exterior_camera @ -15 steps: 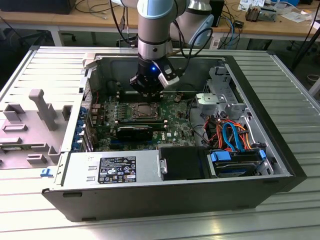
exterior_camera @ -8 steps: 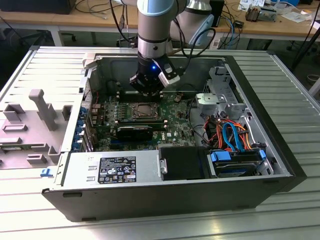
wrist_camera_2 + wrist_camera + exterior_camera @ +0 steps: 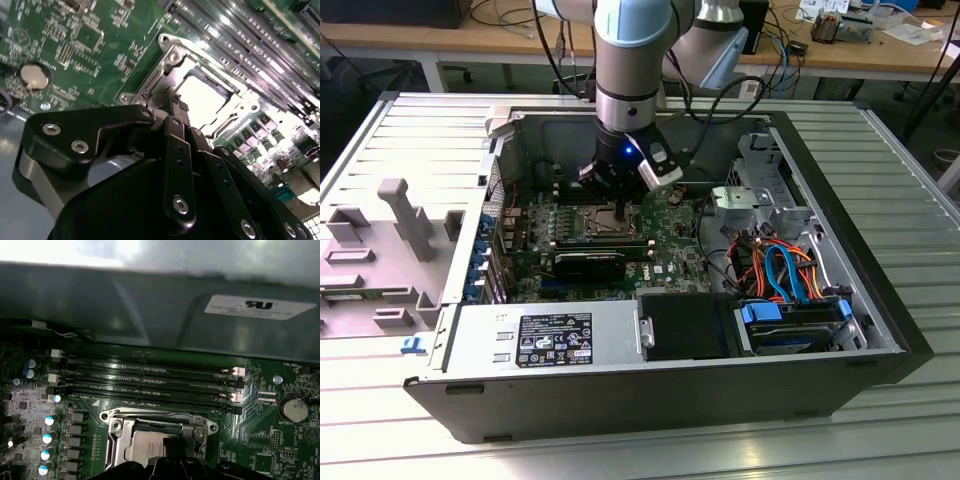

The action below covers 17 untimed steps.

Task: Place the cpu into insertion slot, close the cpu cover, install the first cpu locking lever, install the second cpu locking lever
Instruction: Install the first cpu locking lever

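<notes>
A ribbed grey metal surface (image 3: 880,150) is carrying an open computer case (image 3: 860,260) lying on its side; wooden benches (image 3: 440,40) with cables are standing behind. Inside the case, a green motherboard (image 3: 670,240), a power supply (image 3: 540,335) and drive cables (image 3: 785,265) are sitting. The gripper (image 3: 620,205) is hanging directly over the insertion slot (image 3: 152,437). The cpu (image 3: 200,97) is lying in the slot, framed by the cpu cover (image 3: 117,432). In the second wrist view the jaws are standing narrow, fingertips (image 3: 176,107) near together just above the chip, gripping nothing visible.
</notes>
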Each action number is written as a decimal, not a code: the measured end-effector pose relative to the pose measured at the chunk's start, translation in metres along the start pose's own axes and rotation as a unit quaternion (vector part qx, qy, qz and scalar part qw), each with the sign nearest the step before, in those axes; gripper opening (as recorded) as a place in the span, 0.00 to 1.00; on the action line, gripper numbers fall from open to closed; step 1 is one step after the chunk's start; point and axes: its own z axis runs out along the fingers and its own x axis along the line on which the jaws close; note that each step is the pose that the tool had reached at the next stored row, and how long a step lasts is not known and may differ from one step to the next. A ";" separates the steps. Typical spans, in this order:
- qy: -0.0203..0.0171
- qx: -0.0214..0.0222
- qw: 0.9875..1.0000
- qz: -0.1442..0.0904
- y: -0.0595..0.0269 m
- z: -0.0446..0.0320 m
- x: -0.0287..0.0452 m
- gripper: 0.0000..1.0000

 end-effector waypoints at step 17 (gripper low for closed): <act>-0.001 -0.008 1.000 0.012 -0.0148 -0.0248 0.0010 0.11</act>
